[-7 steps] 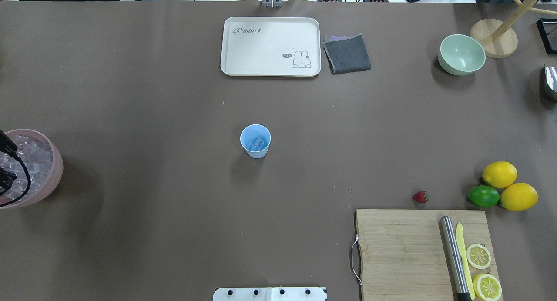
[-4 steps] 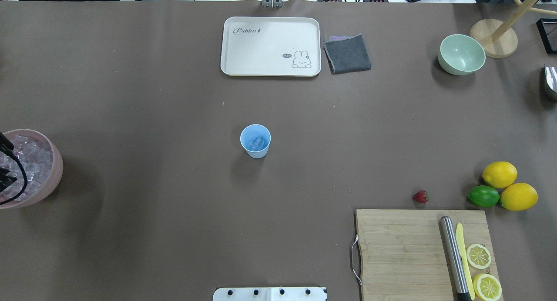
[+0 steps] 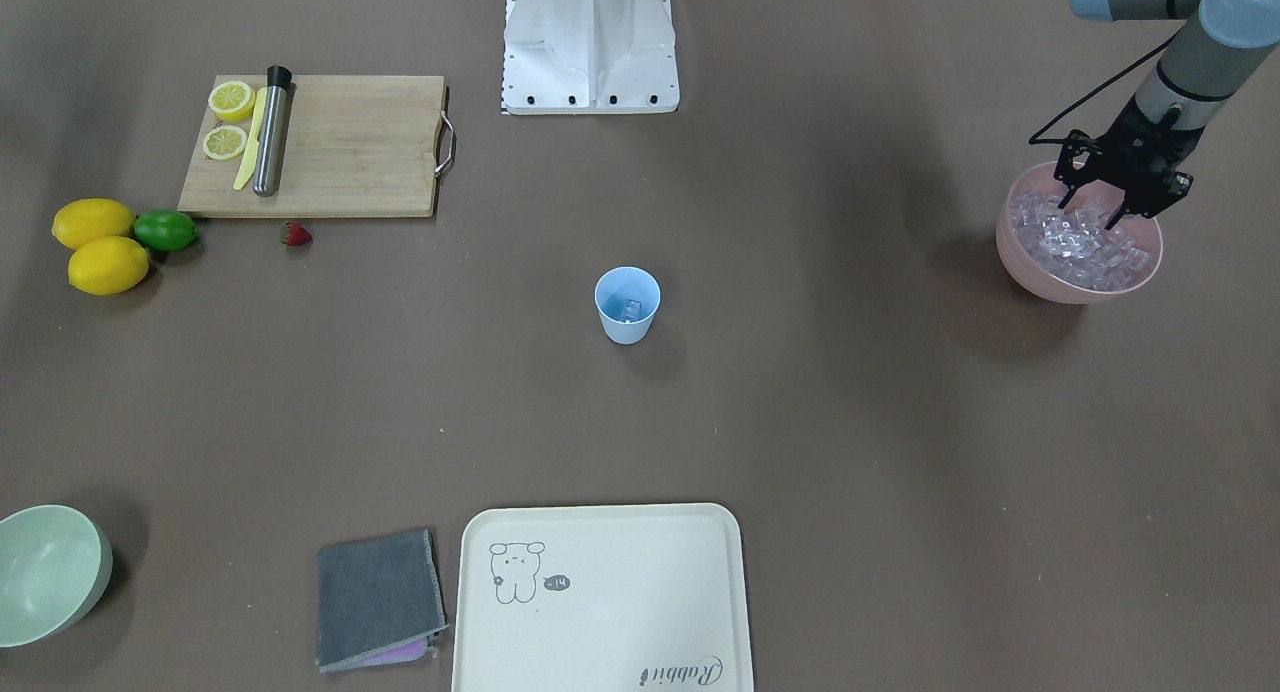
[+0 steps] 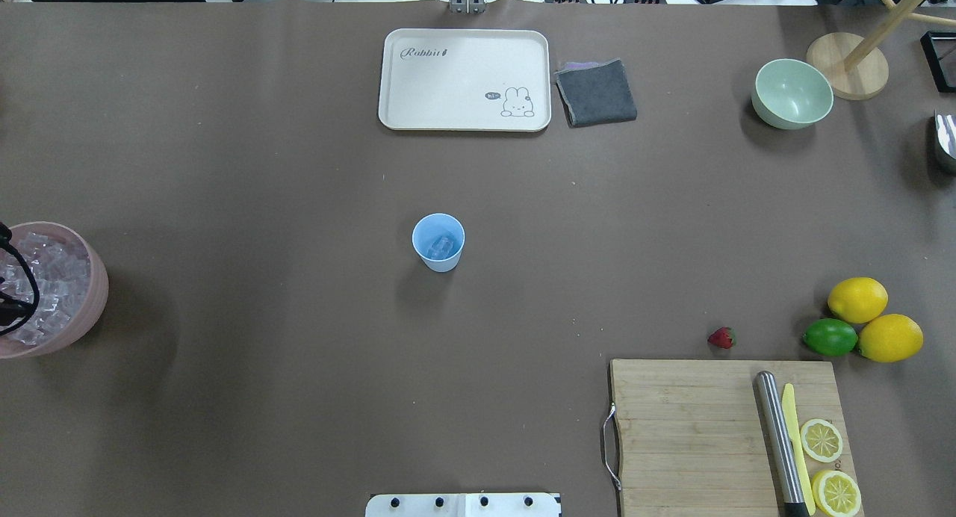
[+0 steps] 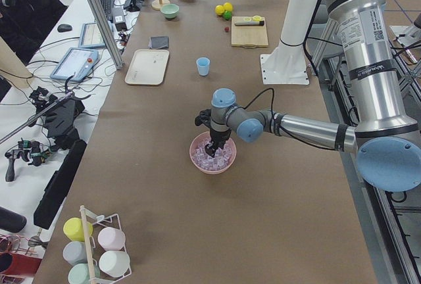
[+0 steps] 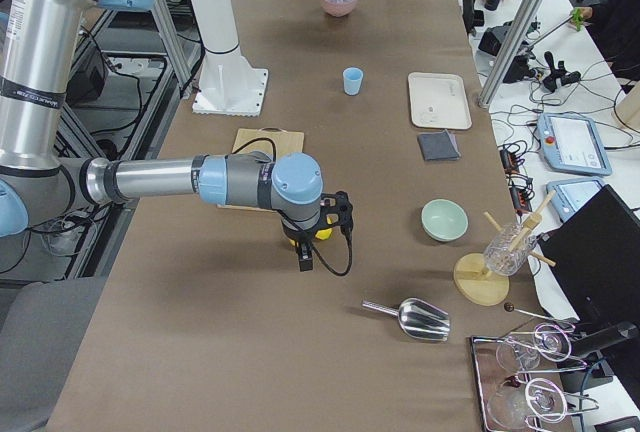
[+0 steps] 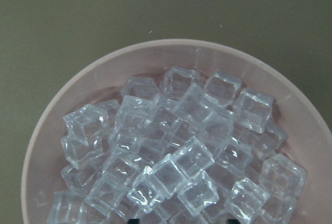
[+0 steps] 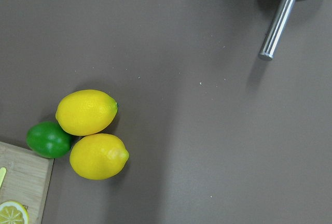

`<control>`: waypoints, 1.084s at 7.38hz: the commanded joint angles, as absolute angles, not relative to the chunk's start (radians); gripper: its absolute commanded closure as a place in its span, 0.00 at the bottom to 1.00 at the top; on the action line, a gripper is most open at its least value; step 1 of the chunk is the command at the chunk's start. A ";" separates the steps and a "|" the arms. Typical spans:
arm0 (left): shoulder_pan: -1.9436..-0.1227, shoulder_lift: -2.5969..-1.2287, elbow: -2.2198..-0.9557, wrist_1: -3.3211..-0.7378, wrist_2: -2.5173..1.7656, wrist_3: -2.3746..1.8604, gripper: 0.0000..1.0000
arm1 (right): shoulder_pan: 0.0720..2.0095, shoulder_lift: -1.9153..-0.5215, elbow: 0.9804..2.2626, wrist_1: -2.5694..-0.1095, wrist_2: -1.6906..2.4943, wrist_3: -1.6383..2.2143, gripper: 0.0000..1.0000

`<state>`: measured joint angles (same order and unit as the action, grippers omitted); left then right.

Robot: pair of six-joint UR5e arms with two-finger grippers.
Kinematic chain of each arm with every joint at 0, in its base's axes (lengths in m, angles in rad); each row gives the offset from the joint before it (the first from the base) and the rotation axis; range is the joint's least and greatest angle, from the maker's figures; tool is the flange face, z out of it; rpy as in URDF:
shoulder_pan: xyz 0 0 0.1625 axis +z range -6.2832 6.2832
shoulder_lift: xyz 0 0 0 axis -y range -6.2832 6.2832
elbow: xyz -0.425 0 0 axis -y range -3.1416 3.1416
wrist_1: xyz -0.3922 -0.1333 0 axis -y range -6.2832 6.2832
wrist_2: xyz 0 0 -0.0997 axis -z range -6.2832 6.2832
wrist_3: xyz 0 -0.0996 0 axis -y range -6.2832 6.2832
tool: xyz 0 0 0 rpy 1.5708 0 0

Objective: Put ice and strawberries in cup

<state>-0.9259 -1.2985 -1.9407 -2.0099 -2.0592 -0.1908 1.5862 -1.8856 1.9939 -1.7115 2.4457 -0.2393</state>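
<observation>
The left tool (image 3: 1105,204) hangs over the pink bowl (image 3: 1035,272) at the robot's left end of the tabletop (image 4: 261,166). Its fingers are parted just above the heaped ice (image 7: 181,146) and seem to have nothing between them, though the front view is too small to be sure. The cup (image 4: 438,242) stands upright mid-tabletop, well apart from the bowl, with at least one cube at its bottom, and the strawberry (image 4: 721,338) lies just beside the cutting board (image 4: 687,427), on the side away from the robot. The right tool (image 6: 306,255) hovers near the lemons (image 8: 86,112), and I cannot tell how far apart its fingers are.
</observation>
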 commanded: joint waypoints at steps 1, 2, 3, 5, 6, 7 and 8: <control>-0.934 -1.322 -1.934 -2.000 -2.107 -0.377 0.36 | 1.586 -1.890 1.997 -1.710 2.445 -0.239 0.00; -0.934 -1.322 -1.934 -2.000 -2.144 -0.402 0.36 | 1.586 -1.890 1.999 -1.709 2.445 -0.239 0.00; -0.936 -1.313 -1.936 -2.002 -2.149 -0.408 0.36 | 1.586 -1.888 2.000 -1.707 2.445 -0.242 0.00; -0.942 -1.293 -1.954 -2.003 -2.149 -0.423 0.36 | 1.586 -1.885 2.000 -1.707 2.444 -0.247 0.00; -0.942 -1.273 -1.953 -2.017 -2.149 -0.423 0.37 | 1.586 -1.887 2.005 -1.707 2.444 -0.248 0.00; -0.937 -1.258 -1.942 -2.043 -2.148 -0.425 0.38 | 1.586 -1.887 2.005 -1.707 2.444 -0.249 0.00; -0.928 -1.253 -1.936 -2.045 -2.146 -0.425 0.39 | 1.586 -1.888 2.005 -1.707 2.444 -0.249 0.00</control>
<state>-0.9367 -1.2653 -1.9442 -2.0327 -2.1477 -0.4237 1.5861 -1.8870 2.0041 -1.7073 2.4437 -0.2481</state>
